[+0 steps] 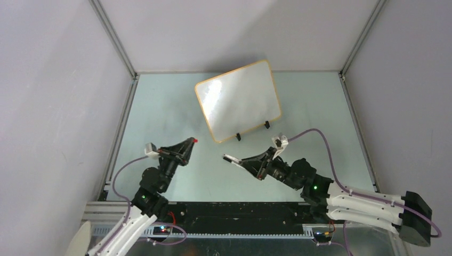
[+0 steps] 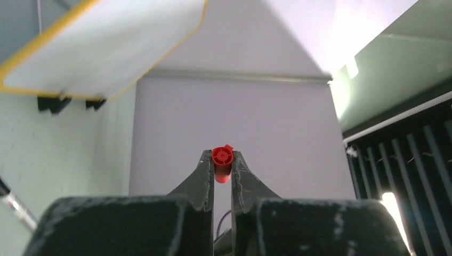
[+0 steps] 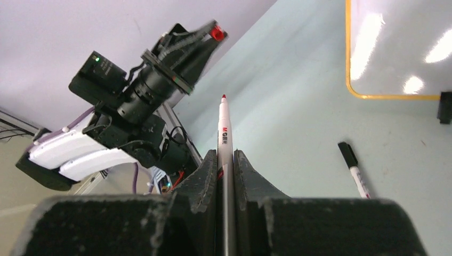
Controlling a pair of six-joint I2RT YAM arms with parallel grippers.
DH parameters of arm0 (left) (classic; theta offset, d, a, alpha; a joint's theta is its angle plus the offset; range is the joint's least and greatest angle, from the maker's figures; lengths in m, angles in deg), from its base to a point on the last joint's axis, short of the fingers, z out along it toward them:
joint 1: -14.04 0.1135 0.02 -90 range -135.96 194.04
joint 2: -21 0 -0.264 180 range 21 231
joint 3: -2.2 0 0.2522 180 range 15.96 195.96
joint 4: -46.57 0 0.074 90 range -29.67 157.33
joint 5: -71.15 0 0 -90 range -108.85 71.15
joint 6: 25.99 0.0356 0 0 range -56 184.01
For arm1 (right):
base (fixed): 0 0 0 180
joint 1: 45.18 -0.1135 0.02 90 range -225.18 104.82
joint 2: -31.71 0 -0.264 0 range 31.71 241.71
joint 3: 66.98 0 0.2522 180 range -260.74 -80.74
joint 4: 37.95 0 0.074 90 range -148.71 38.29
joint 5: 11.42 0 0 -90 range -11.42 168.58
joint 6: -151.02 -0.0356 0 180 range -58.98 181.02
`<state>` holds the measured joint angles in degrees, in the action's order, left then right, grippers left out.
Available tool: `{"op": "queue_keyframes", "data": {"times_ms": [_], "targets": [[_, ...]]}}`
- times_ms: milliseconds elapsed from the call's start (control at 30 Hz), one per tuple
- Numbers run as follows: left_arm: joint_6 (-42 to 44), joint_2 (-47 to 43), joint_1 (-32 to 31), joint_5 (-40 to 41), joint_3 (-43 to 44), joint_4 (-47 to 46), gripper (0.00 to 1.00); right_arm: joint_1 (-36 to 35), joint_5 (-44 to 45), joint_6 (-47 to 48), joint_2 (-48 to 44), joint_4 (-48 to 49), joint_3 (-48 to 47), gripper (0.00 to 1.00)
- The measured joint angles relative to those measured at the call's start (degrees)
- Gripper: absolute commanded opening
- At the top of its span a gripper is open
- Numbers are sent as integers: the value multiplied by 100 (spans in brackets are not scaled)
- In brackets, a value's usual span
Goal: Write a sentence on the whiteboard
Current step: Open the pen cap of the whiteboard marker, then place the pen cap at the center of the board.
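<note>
Whiteboard (image 1: 238,101) stands tilted on clip feet (image 1: 238,137) at the far middle of the desk (image 1: 160,106), blank. It is likely light, glossy and tippy, best steadied by its rim (image 1: 204,114). Right jaws pinch the red-tipped marker (image 3: 224,133); left jaws pinch its cap (image 2: 222,160).

We see a glossy white face on the whiteboard (image 1: 238,101), throwing back the lamps in soft streaks. Its rim (image 3: 347,53) looks like smooth orange-tan plastic, and its feet (image 1: 238,137) are matt black. The table (image 1: 160,117) is pale green and matt, with only a faint sheen. The walls (image 1: 53,80) are dull and even, and the frame rails (image 1: 113,37) look like brushed metal.

The left gripper (image 2: 219,158) and the right gripper (image 3: 225,156) both have rough matt black plastic fingers, scuffed with pale specks. The cap (image 2: 222,160) is shiny red plastic. The pen (image 3: 224,136) has a smooth white plastic barrel. The cable (image 1: 314,129) has a smooth purple sheath.
</note>
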<state>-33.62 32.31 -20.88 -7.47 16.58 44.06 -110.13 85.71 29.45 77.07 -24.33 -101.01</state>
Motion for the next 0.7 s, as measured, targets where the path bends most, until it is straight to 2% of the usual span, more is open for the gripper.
{"op": "queue_keyframes", "data": {"times_ms": [100,267,367,467,700], "targets": [[35,-621,507,-22,0,481,0,131,-103,-96,-573,-256,328,0],[549,-667,619,-2,33,1523,0,435,-188,-238,-1261,-1093,575,0],[1123,-35,619,37,332,2225,0,590,-192,-260,-1513,-1460,573,0],[1939,973,619,131,938,2894,0,815,-190,-275,-1552,-1965,457,0],[3261,2472,619,527,1735,3521,0,1025,-144,-267,-990,-3014,-181,0]]}}
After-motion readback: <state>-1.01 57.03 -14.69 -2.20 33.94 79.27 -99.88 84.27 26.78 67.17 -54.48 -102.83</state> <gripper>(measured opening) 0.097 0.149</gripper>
